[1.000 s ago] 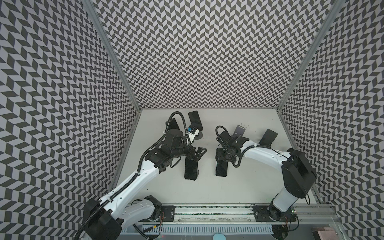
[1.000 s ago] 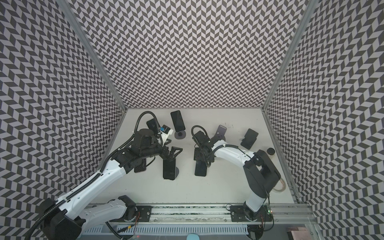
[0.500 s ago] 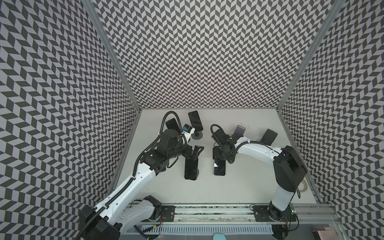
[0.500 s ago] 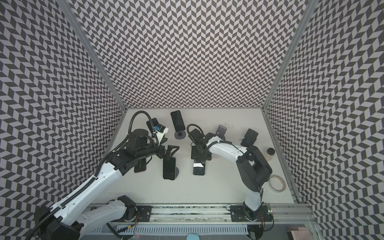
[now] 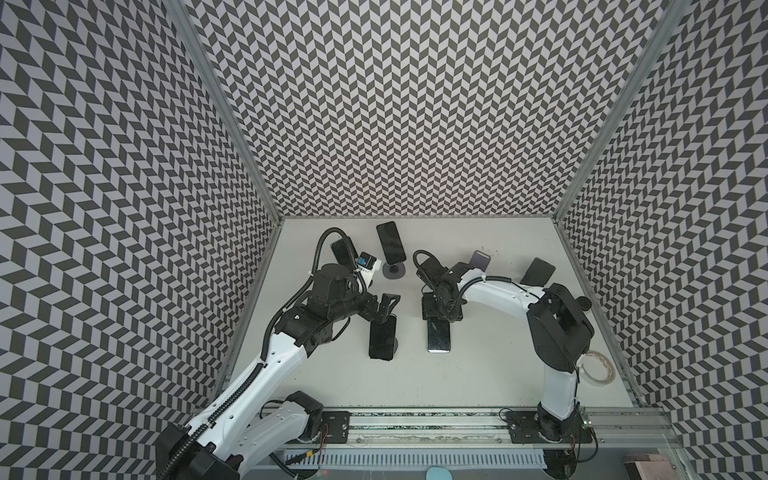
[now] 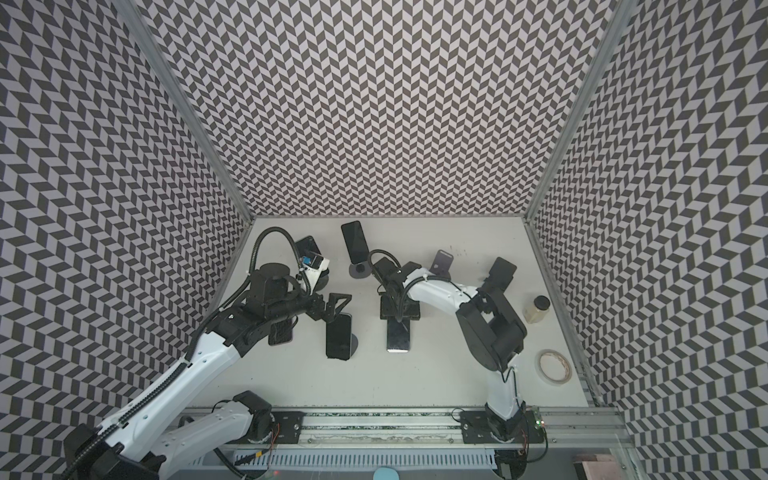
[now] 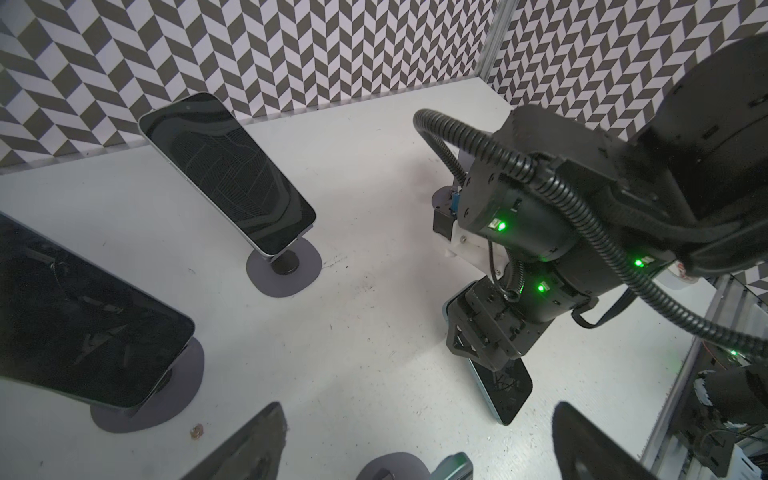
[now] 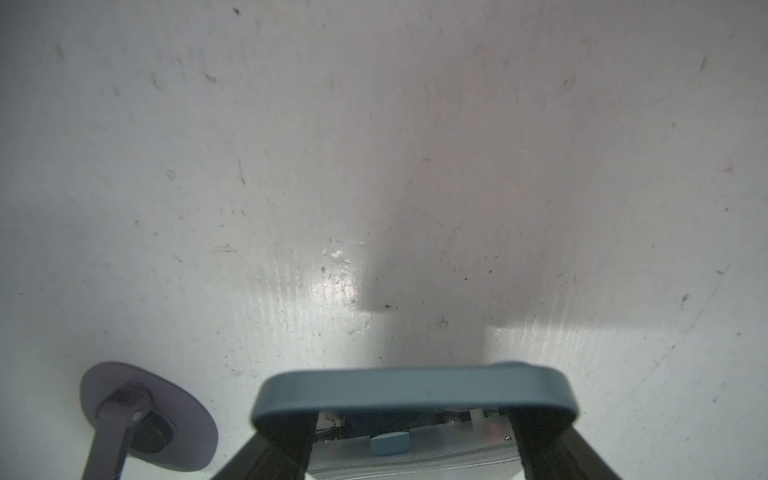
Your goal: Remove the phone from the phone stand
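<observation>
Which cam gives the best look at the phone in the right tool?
A top view: the phone shows most of its dark screen, sticking out of the right tool. Left wrist shows only its end below the tool; right wrist only its blue-grey edge between the fingers.

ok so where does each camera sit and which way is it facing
Both top views: high overhead, looking down at the table; right arm shows whole, left arm's elbow is cut off by the bottom edge.
Left wrist: on the left arm, facing the right gripper, shut on a phone; open left gripper at the edge.
Right wrist: on the right arm, facing down at the table; its fingers clamp the phone.
Shared: every view shows that phone.
</observation>
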